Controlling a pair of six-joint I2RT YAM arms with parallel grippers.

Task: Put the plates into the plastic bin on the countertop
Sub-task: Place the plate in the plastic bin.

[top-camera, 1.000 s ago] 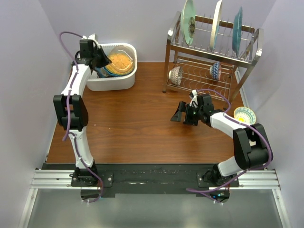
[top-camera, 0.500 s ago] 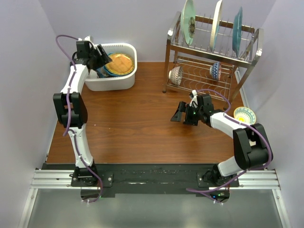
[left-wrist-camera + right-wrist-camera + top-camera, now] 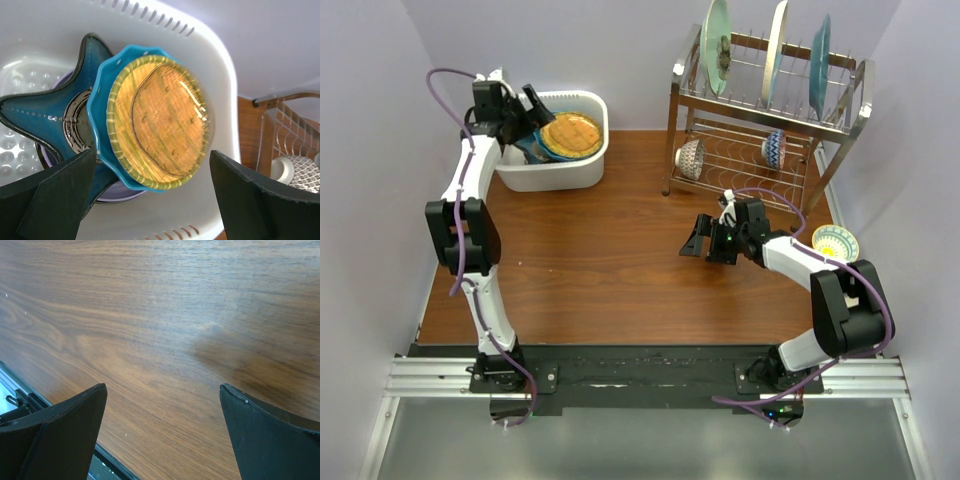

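Left gripper (image 3: 150,200) hangs above the left end of the plastic bin (image 3: 555,178), jaws spread wide and released, nothing between them; inside the bin a clear see-through plate lies on top, over the amber plate, green-striped rim showing all round; right under it sits a blue scalloped plate (image 3: 100,125), and beneath that the star-shaped plate (image 3: 45,107) pokes its arms toward the bin's left wall; a sliver of lavender plate (image 3: 50,155) peeks out at the very bottom; so five plates are stacked in the bin; well to the right of the bin, the right gripper (image 3: 705,240) hovers low over the bare countertop (image 3: 600,260), its pincer also wide apart and holding nothing; farther right of the bin stands the wire dish rack (image 3: 840,120), with a pale green plate (image 3: 716,45), a cream plate (image 3: 777,40) and a teal plate (image 3: 820,55) upright on edge in its top tier; two patterned bowls (image 3: 690,158) rest on its lower shelf; a small bowl (image 3: 835,242) sits on the wood, far right of the bin.
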